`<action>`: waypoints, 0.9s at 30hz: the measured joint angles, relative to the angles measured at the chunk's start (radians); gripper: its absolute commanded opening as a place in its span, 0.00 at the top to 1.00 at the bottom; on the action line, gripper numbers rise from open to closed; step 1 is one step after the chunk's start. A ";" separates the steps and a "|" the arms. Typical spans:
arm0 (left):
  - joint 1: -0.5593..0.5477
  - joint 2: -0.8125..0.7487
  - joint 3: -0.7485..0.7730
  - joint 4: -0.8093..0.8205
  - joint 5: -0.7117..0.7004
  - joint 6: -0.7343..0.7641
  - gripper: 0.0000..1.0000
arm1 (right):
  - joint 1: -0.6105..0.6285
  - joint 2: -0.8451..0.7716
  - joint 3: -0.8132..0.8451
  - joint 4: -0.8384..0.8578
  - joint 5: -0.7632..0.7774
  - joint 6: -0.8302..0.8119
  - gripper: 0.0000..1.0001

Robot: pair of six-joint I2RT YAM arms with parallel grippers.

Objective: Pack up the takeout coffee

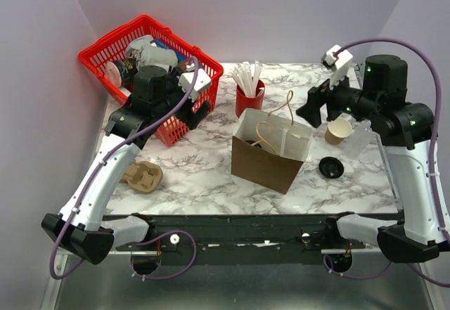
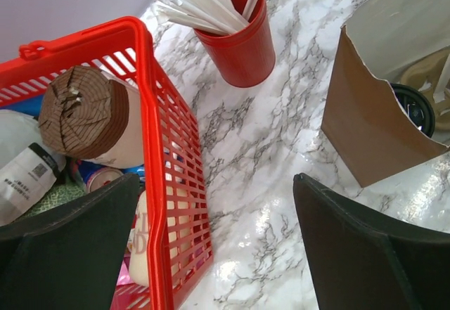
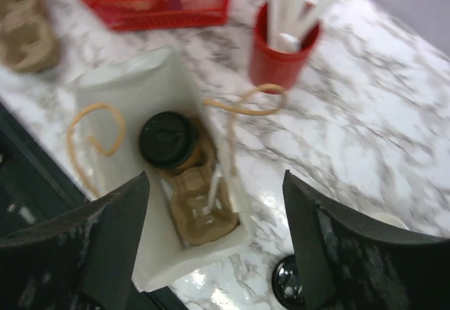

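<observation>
Coffee status: takeout coffee [image 3: 169, 140] down inside the brown paper bag [image 1: 261, 164], upright, black lid on top, seated in one pocket of a cardboard cup carrier [image 3: 204, 208] on the bag floor. Edge of the lid also showing past the bag's rim in the left wrist view. Thin pale piece lying across the carrier, can't tell what.

Bag standing open-mouthed mid-table [image 1: 211, 152], just near of the red straw cup [image 1: 249, 100], well right of the red basket [image 1: 116, 43]. Twine handles [image 3: 95, 131] flopped loose over the rim.

Right gripper [image 3: 215, 175] – hanging above the right side of the bag, looking down into it. Fingers [image 3: 116, 243] spread wide, nothing between them, no contact with cup or bag.

Left gripper [image 2: 216, 178] – at the basket's right wall, fingers [image 2: 70, 247] wide apart, empty. One finger over the basket contents, the other over bare marble.

Elsewhere on the table:
- lidless tan paper cup [image 1: 339, 131] at far right, under the right arm
- loose black lid [image 1: 331, 167] just near of that cup, flat on the marble
- second cardboard carrier [image 1: 143, 176] at near left, beside the left arm
- basket packed with mixed items, incl. a brown-topped cup lying on its side [image 2: 88, 117]
</observation>
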 measured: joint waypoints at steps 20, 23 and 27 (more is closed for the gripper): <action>0.328 -0.183 -0.134 0.085 0.027 -0.359 0.01 | 0.000 -0.162 -0.027 -0.008 0.783 0.139 0.00; 0.354 -0.184 -0.064 0.102 -0.041 -0.377 0.01 | -0.001 -0.144 0.041 0.029 0.880 0.123 0.00; 0.381 -0.183 0.042 0.123 -0.149 -0.383 0.01 | -0.001 -0.041 0.266 0.092 1.001 0.087 0.00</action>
